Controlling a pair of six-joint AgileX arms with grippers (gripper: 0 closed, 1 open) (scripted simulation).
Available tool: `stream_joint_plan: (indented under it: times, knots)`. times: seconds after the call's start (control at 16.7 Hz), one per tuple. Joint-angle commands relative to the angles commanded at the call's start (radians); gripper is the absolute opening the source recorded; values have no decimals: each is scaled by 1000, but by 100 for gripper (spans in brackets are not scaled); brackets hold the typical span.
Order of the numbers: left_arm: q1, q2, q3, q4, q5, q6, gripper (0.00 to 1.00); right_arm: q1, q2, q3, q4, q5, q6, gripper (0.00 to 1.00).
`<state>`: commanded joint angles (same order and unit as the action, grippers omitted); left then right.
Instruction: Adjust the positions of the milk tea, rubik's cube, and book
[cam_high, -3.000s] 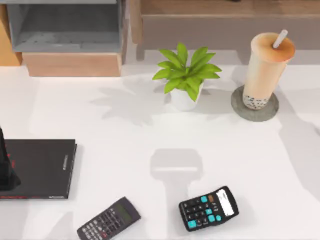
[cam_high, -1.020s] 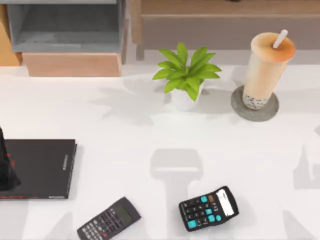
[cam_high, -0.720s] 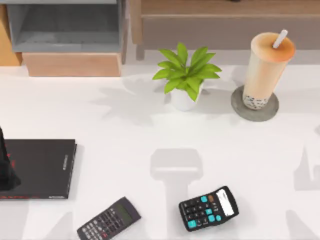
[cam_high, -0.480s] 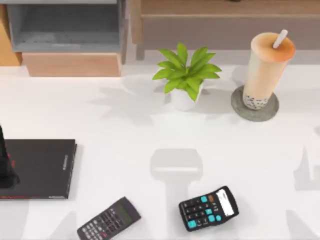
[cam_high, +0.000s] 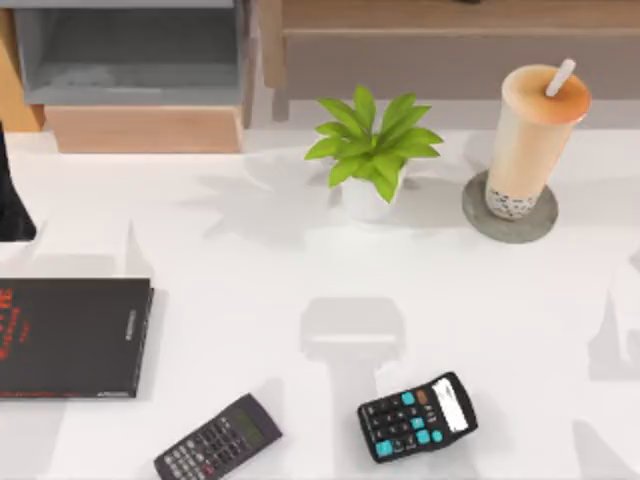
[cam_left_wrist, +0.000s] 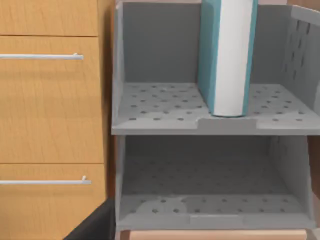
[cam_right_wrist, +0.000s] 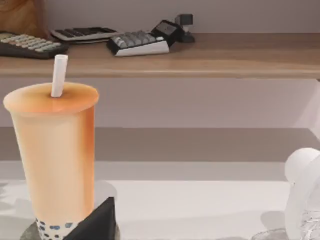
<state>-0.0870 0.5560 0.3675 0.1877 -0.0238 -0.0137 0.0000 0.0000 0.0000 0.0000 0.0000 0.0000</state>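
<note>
A: Surface and room?

B: White tabletop (cam_high: 250, 250), with a small green-leaved plant in a white pot (cam_high: 370, 155) as landmark. To the plant's right, a grey round coaster (cam_high: 478, 215) bearing the milk tea (cam_high: 530, 135): tall tapered clear cup, peach-beige drink, dark pearls at the base, orange-tan lid, white straw, standing upright. In front of the plant, a black calculator with teal keys (cam_high: 417, 417). Front-left of the plant, a slimmer dark grey calculator (cam_high: 217, 438). Well to the plant's left and nearer the front, a flat black book with red marks (cam_high: 75, 335). Behind and left of the plant, a grey perforated two-tier rack (cam_high: 130, 50) beside a light wooden drawer unit with silver handles (cam_left_wrist: 50, 100). On the rack's upper tier, the thick teal-blue book (cam_left_wrist: 227, 55), upright, pale page edges facing out. Behind the plant, a long wooden shelf (cam_high: 450, 20).

A: Changes over the last three seconds?

B: Left arm (cam_high: 14, 190) lifted off the black book and moved back toward the rack; red marks on the cover now uncovered. Milk tea, coaster, plant and both calculators unmoved.

A: Arm pose?

B: Left gripper (cam_left_wrist: 92, 225) level with the rack's lower tier, facing the rack, apart from the teal-blue book; grip state impossible to tell. Right gripper (cam_right_wrist: 97, 222) away from the milk tea and coaster, outside the top view; grip state impossible to tell.
</note>
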Motion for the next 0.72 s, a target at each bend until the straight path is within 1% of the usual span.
stream_joint_plan:
  times: [0.42, 0.72]
  knots:
    - [-73, 681, 440, 230, -56, -6, 100, 0, 0, 0, 0, 0, 0, 100]
    - [-103, 1084, 709, 373, -103, -11, 100, 0, 0, 0, 0, 0, 0, 100]
